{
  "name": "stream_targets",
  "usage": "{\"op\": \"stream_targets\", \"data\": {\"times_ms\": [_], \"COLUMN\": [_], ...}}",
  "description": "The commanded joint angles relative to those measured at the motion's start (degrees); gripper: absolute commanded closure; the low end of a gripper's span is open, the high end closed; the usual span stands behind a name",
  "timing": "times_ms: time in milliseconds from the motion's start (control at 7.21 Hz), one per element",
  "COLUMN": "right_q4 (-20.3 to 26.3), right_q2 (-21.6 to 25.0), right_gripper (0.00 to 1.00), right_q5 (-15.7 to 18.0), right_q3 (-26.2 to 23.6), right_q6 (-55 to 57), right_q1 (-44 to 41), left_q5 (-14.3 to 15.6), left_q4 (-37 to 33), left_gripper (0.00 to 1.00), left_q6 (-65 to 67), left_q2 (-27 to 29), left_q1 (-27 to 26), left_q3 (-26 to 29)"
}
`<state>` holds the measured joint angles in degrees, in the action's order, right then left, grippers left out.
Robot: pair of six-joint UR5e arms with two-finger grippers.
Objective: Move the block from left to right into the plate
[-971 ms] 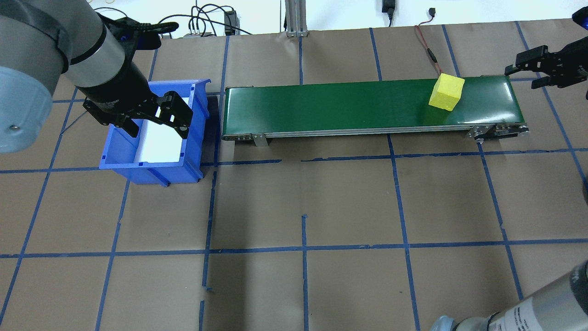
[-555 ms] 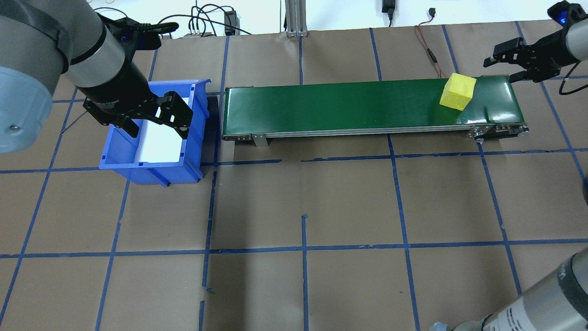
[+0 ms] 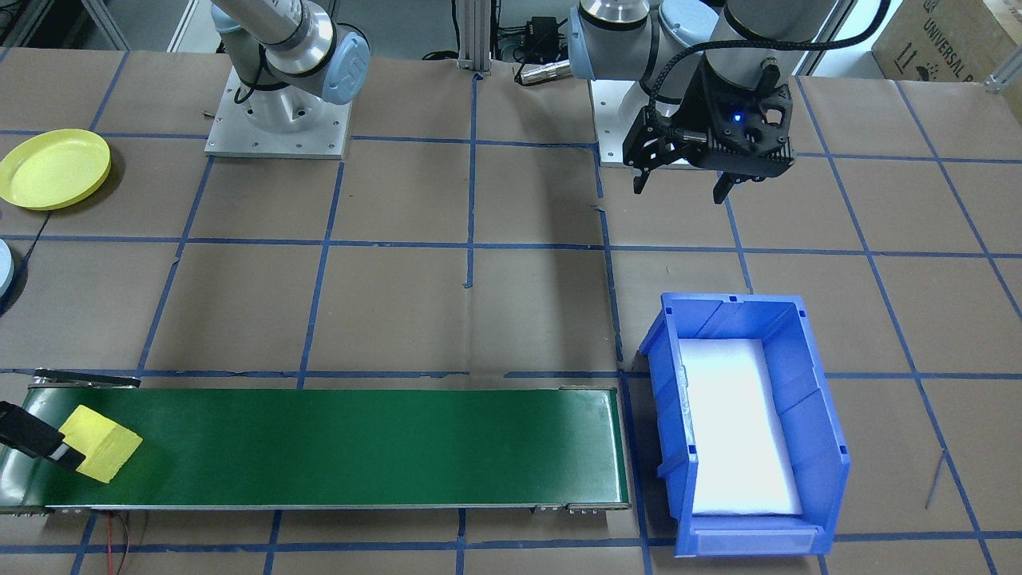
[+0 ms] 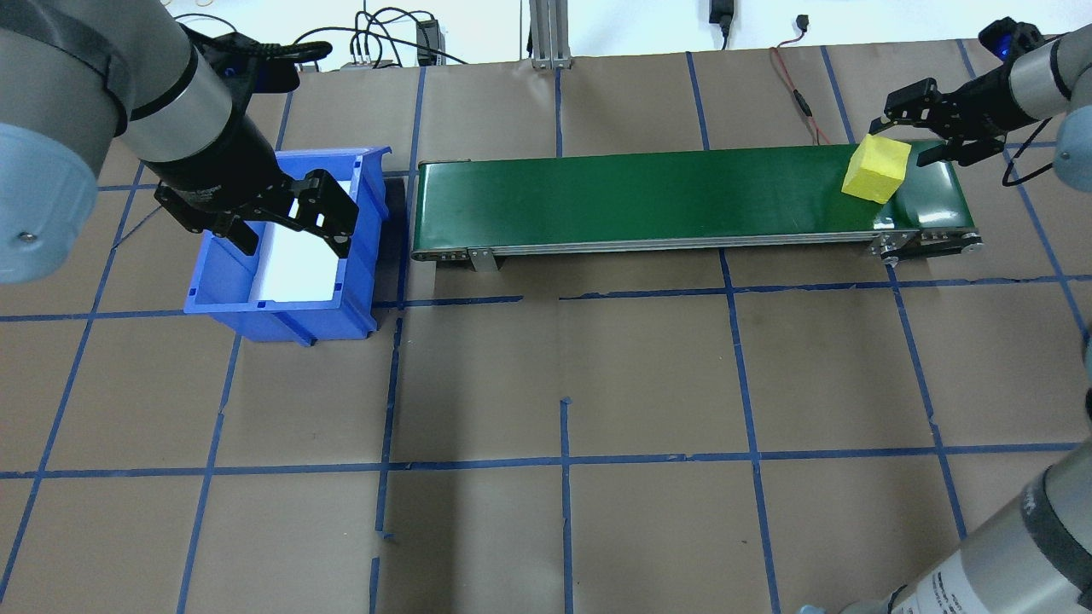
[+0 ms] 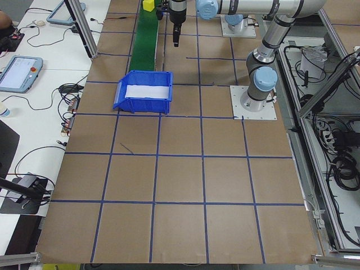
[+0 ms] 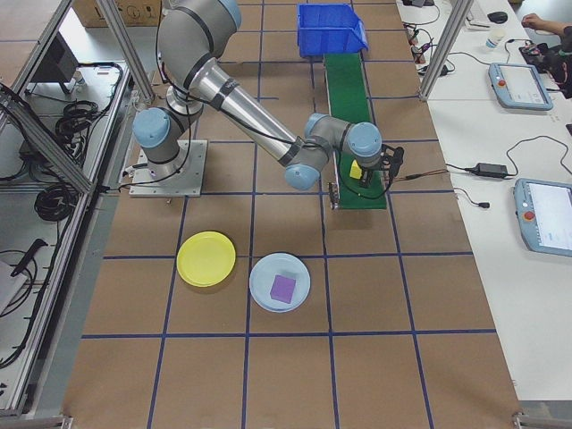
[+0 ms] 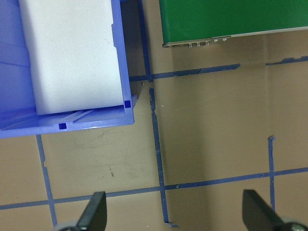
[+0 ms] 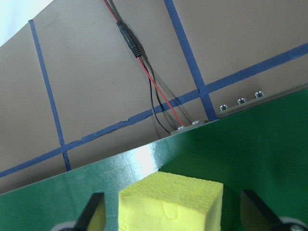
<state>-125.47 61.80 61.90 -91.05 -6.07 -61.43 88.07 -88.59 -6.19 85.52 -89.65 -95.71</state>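
Spread jaws on both grippers: right gripper straddles one yellow foam cube; left gripper hovers near one blue plastic bin; one round yellow plate.

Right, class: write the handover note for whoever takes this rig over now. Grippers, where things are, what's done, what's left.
Right gripper: open, fingers either side of the yellow block, not yet closed on it.
Left gripper: open, empty, hovering near the blue bin.
Block: on the belt, at its right end.
Plate: yellow, empty, on the table near the right arm's base.
Done: block has reached the right end.
Left: grasp, lift, place in plate.
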Motion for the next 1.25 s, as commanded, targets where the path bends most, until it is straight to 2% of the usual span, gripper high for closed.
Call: {"op": "stream_targets", "data": {"times_ms": [0, 139, 416, 555, 694, 971, 1110], "right_q4": [0.0, 0.0, 0.7, 1.4, 5.5, 7.2, 12.2], "right_q2": [-0.4, -0.8, -0.4, 0.1, 1.0, 6.8, 9.2], "right_gripper": [0.0, 0.03, 0.5, 0.72, 0.9, 0.91, 0.91], "right_q5": [0.1, 0.9, 6.9, 11.4, 12.5, 24.2, 27.8], "right_q3": [-0.3, -0.4, -0.6, -0.6, -0.8, -0.7, -1.8], "right_q6": [0.9, 0.8, -0.2, -2.5, -7.1, -19.4, -23.8], "right_q1": [-0.8, -0.8, -0.8, -0.8, -0.7, -0.3, 2.2], "left_q5": [0.0, 0.0, 0.0, 0.0, 0.0, 0.0, 0.1], "left_q4": [0.0, 0.0, 0.0, 0.0, 0.0, 0.0, 0.0], "left_gripper": [0.0, 0.0, 0.0, 0.0, 0.0, 0.0, 0.0], "left_q6": [-0.1, -0.1, -0.1, -0.1, -0.1, -0.1, -0.1], "left_q2": [0.0, 0.0, 0.0, 0.0, 0.0, 0.0, 0.0], "left_q1": [0.0, -0.1, 0.0, -0.1, 0.0, 0.0, 0.0], "left_q3": [0.0, 0.0, 0.0, 0.0, 0.0, 0.0, 0.0]}}
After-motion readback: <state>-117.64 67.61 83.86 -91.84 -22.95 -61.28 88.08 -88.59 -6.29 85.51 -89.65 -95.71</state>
